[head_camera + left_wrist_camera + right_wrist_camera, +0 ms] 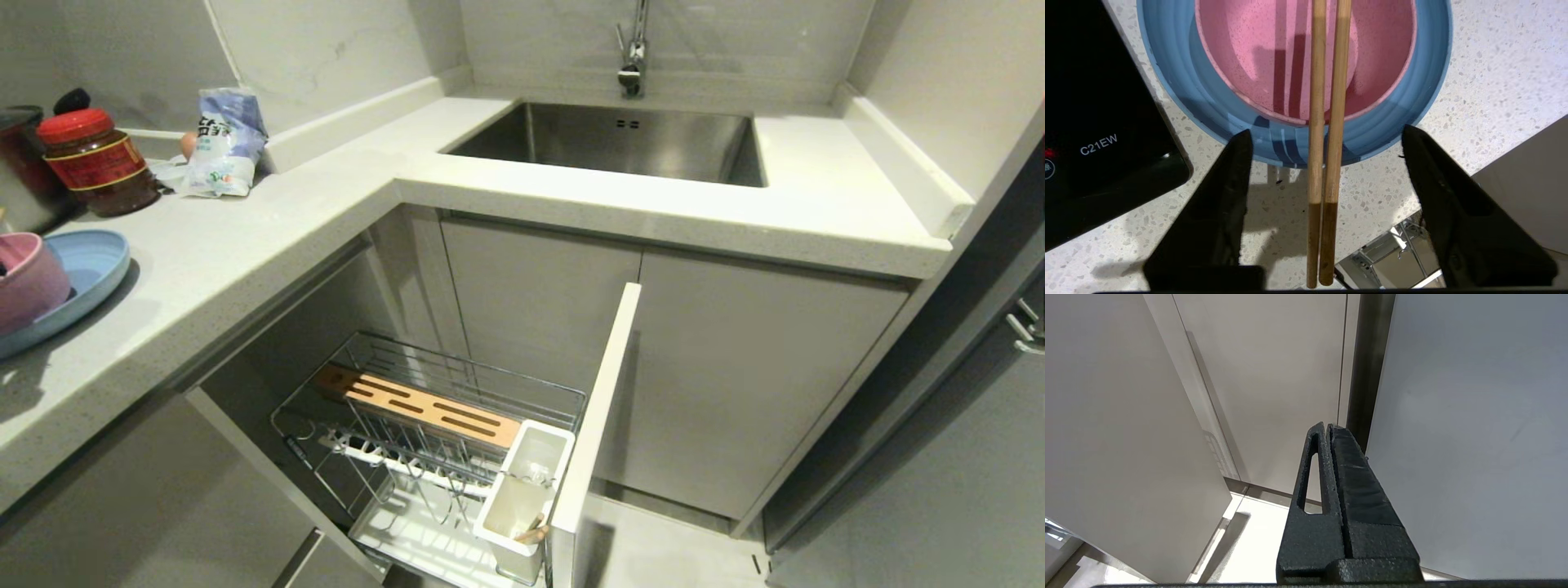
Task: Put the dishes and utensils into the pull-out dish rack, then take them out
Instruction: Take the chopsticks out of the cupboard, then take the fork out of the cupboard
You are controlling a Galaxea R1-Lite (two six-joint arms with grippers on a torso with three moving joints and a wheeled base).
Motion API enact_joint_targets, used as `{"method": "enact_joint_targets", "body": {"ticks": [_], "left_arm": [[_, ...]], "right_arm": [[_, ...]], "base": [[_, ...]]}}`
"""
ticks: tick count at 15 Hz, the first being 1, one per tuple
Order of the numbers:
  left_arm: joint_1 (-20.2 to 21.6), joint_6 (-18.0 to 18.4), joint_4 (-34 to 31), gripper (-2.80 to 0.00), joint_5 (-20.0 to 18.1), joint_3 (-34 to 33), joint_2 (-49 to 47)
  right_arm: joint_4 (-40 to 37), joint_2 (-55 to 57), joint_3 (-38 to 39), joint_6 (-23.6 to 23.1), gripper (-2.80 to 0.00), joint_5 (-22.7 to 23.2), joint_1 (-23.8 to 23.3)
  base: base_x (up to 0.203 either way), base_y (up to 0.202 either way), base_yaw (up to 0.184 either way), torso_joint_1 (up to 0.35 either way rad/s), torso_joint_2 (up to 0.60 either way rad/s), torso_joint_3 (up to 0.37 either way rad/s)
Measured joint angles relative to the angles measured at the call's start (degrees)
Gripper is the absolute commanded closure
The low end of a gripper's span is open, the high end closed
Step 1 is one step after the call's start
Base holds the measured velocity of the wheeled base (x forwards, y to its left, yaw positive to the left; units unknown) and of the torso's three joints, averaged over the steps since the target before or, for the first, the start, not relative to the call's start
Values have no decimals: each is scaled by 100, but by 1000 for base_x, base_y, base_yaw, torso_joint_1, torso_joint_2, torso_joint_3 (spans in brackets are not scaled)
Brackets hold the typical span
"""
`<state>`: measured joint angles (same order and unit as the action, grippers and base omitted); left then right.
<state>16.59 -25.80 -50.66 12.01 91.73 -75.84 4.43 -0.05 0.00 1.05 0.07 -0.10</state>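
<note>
A pair of light-wood chopsticks [1327, 122] lies across the pink bowl [1274, 53], which sits in the blue plate [1380, 134] on the speckled counter. My left gripper [1326, 130] is open over the counter edge. Its black fingers [1224, 196] stand wide on either side of the chopsticks' dark ends without touching them. In the head view the bowl [28, 278] and plate [94, 265] are at the far left, and the left gripper is out of sight. The pull-out dish rack [424, 408] stands pulled out below, with its white utensil cup [522, 482]. My right gripper [1327, 426] is shut and parked low by the cabinet doors.
A black cooktop [1098, 122] lies beside the plate. A red-lidded jar [98, 159] and a bag [224, 143] stand at the back left of the counter. The steel sink [620, 139] is at the back. The rack's tall white front panel [596, 425] juts out.
</note>
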Motion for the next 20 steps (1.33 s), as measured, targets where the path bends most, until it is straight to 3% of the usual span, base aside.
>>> {"method": "enact_joint_targets", "body": {"ticks": [3,4,8,12,16,18,20], "left_arm": [[-22,5,99,-280,1,234,106],[-50,7,263,0,2,332,178],[-584,216,1356,0,12,697,522],[-1841,-23,1953,0,76,1164,564],[-3660,-518,1995,0,666,1232,115],[-4262,-780,1842,0,1047,1057,-387],[-4568,-987,1495,0,1174,945,-891]], "right_arm": [[1,0,0,0,0,0,0],[1,0,0,-1,0,0,0],[1,0,0,-1,0,0,0],[1,0,0,0,0,0,0],[1,0,0,0,0,0,0],[1,0,0,0,0,0,0],[1,0,0,0,0,0,0]], "base": [[0,0,0,0,0,0],[0,0,0,0,0,0],[0,0,0,0,0,0],[0,0,0,0,0,0],[0,0,0,0,0,0],[0,0,0,0,0,0],[0,0,0,0,0,0]]}}
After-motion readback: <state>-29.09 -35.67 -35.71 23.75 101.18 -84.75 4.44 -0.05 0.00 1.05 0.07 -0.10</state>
